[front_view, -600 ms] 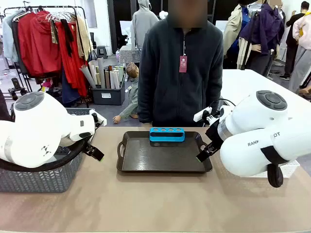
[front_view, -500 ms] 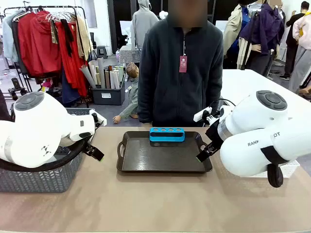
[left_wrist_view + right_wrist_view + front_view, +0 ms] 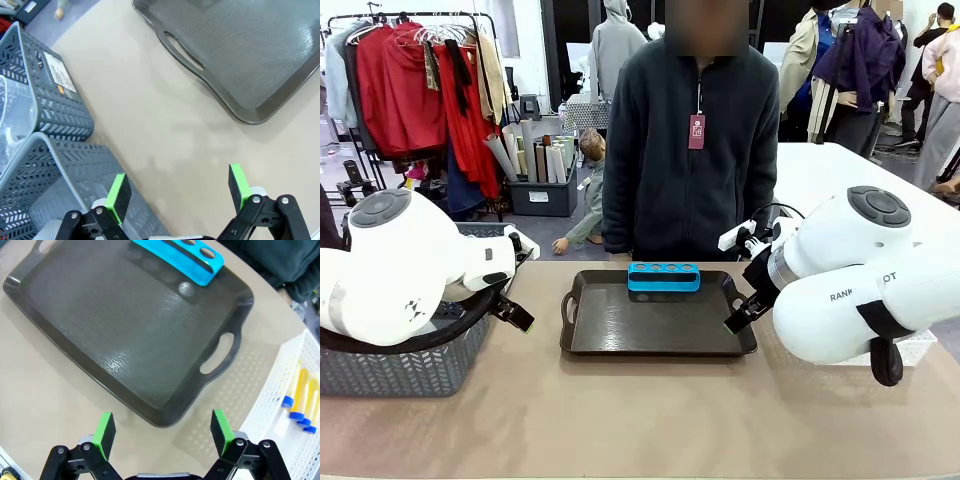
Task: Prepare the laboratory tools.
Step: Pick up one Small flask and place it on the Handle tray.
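Note:
Several blue-capped tubes of yellow liquid [image 3: 299,394] lie in a white perforated basket [image 3: 272,390], to the right of my right gripper [image 3: 162,428]. That gripper is open and hangs above the near right corner of the black handled tray [image 3: 125,330]. My left gripper [image 3: 178,187] is open over bare tabletop, between the tray [image 3: 240,55] and two grey baskets [image 3: 55,100]. A clear plastic container [image 3: 9,117] partly shows inside one grey basket; I cannot tell what it is. The conical flask is out of view.
A blue tube rack [image 3: 663,277] with empty round holes stands at the tray's far edge [image 3: 650,345]. A person [image 3: 692,150] stands behind the table. A grey basket [image 3: 400,365] sits at the left under my left arm, and the white basket [image 3: 920,348] at the right.

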`<state>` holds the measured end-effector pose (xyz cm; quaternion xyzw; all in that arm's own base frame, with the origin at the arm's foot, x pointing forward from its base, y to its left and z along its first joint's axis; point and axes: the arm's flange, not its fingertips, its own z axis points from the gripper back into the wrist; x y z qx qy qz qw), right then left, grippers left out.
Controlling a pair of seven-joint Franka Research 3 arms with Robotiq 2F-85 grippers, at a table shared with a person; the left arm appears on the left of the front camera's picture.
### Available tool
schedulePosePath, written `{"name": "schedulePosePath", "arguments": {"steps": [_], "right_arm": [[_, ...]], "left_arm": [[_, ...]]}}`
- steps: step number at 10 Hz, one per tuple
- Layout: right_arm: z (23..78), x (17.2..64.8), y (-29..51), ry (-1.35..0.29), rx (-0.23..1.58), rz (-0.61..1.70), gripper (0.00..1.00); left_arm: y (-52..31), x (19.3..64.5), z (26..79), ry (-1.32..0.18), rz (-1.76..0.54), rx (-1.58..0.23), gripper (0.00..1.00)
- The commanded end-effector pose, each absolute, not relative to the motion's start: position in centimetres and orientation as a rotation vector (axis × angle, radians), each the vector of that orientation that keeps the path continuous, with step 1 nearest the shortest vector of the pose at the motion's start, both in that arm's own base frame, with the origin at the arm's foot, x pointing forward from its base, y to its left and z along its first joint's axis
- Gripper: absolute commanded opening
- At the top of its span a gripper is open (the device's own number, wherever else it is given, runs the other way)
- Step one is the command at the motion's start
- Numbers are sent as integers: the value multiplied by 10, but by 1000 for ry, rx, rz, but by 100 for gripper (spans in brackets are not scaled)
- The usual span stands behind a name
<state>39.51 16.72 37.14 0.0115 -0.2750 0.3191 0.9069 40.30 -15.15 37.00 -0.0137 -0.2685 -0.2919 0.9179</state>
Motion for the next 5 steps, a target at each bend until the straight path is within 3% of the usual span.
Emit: {"name": "schedulePosePath", "arguments": {"steps": [1, 5], "right_arm": [[371, 395, 167, -568, 24, 658, 100], [371, 395, 167, -568, 24, 658, 100]], "left_arm": [[-152, 403, 370, -552, -600, -28, 100], [-152, 403, 370, -552, -600, -28, 100]]}}
